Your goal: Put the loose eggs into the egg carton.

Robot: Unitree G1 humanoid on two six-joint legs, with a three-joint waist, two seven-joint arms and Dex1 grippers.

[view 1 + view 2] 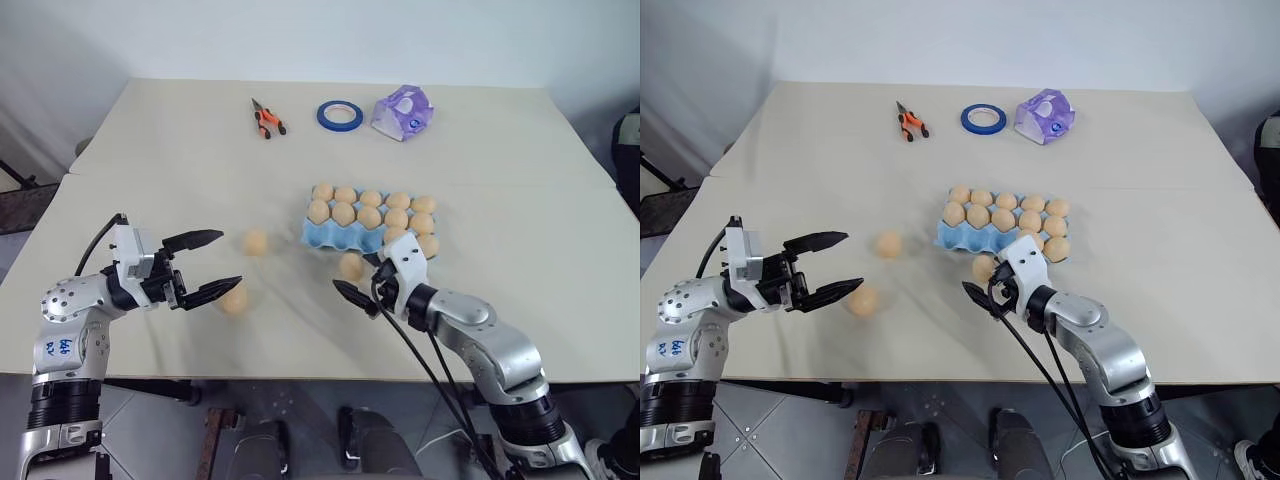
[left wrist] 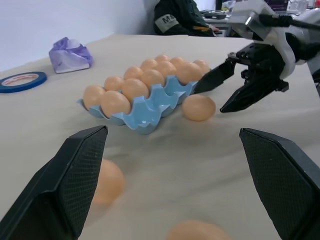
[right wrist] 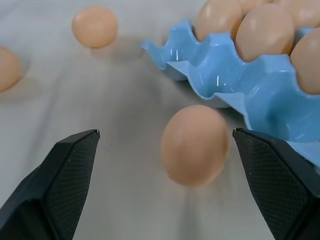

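The light blue egg carton [image 1: 326, 237] lies right of the table's centre, holding several tan eggs; its front-left cups are bare. Three loose eggs rest on the table. One egg [image 1: 351, 266] sits just in front of the carton. My right gripper [image 1: 358, 276] is open right at that egg, which lies between its fingers [image 3: 75, 175] in the right wrist view without being gripped. Two more eggs [image 1: 256, 241] [image 1: 233, 299] lie further left. My left gripper [image 1: 230, 258] hovers open just left of those two and holds nothing.
At the table's far side lie orange-handled pliers [image 1: 267, 120], a blue tape roll [image 1: 340, 115] and a purple-and-white packet [image 1: 403, 112]. The table's front edge runs just beneath both arms.
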